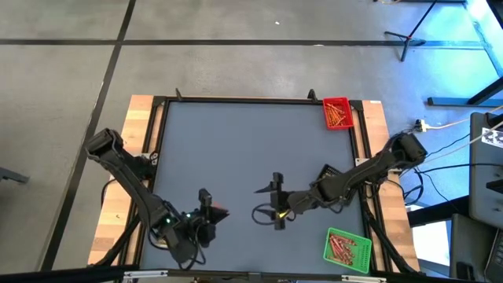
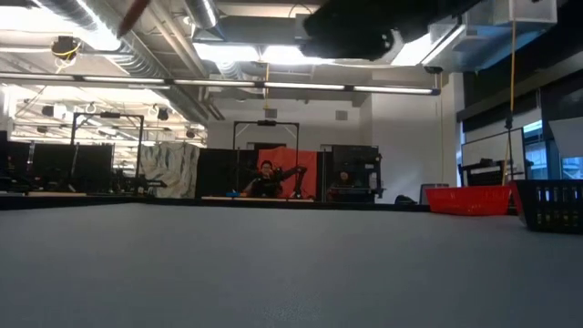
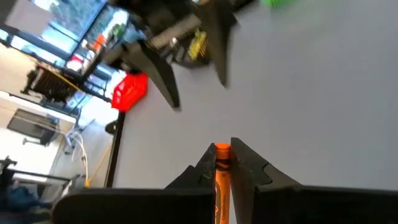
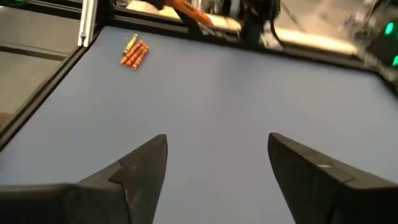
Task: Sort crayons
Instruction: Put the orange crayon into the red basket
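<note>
progress: mid-sort | red tray (image 1: pixel 337 112) upper right and green tray (image 1: pixel 347 248) lower right hold crayons | loose crayons (image 4: pixel 134 53) left on worktop (image 1: pixel 236 157) | left gripper (image 3: pixel 222 163) jaws clamped on orange crayon (image 3: pixel 222 180), lower centre | right gripper (image 1: pixel 269 204) jaws wide, empty

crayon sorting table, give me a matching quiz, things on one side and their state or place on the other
Things:
1. left hand
2. right hand
3. red tray
4. green tray

States or places:
A. far right corner of the table
B. open, nothing between the fingers
C. shut on an orange crayon
D. near right corner, crayons inside

Pairs: 1-C, 2-B, 3-A, 4-D
</note>
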Controlling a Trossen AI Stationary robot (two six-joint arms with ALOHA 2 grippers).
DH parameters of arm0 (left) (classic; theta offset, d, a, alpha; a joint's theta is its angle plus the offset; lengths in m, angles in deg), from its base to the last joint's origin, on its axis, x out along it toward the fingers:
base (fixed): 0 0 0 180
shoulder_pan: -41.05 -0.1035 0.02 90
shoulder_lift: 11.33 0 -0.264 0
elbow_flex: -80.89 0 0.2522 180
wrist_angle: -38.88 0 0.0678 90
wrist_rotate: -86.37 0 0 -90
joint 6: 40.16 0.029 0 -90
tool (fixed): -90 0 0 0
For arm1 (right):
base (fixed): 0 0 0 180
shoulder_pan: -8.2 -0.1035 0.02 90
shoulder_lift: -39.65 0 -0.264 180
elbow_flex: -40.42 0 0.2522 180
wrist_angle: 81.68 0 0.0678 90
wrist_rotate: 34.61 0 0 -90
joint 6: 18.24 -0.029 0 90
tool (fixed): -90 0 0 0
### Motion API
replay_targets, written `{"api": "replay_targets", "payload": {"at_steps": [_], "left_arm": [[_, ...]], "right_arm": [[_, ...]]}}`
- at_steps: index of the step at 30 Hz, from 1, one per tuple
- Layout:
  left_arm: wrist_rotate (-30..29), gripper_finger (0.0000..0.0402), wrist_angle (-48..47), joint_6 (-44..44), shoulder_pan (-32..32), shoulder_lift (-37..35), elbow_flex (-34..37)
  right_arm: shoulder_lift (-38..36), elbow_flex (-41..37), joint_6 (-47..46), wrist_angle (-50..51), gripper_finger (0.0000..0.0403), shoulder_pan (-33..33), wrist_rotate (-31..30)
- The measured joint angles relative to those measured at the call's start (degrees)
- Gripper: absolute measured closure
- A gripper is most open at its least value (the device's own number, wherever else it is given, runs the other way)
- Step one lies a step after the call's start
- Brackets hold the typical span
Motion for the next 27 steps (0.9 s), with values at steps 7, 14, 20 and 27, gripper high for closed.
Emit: {"api": "replay_targets", "payload": {"at_steps": [7, 14, 20, 27], "left_arm": [[5.1, 0.0395, 27.0, 12.1, -3.9, -7.6, 13.9], [15.8, 0.0395, 62.4, 26.5, -7.5, -11.5, 27.0], [20.3, 0.0395, 71.8, 30.5, -10.4, -10.7, 27.9], [24.2, 0.0395, 71.9, 28.3, -13.6, -10.7, 27.9]], "right_arm": [[5.8, 0.0, 11.6, -17.3, 0.0123, 0.0, 1.1], [9.3, 0.0, 17.2, -31.0, 0.0135, 1.3, 1.1], [10.1, 0.0, 17.2, -37.8, 0.0138, 3.2, 6.4], [10.1, 3.1, 17.3, -37.8, 0.0156, 4.8, 11.6]]}}
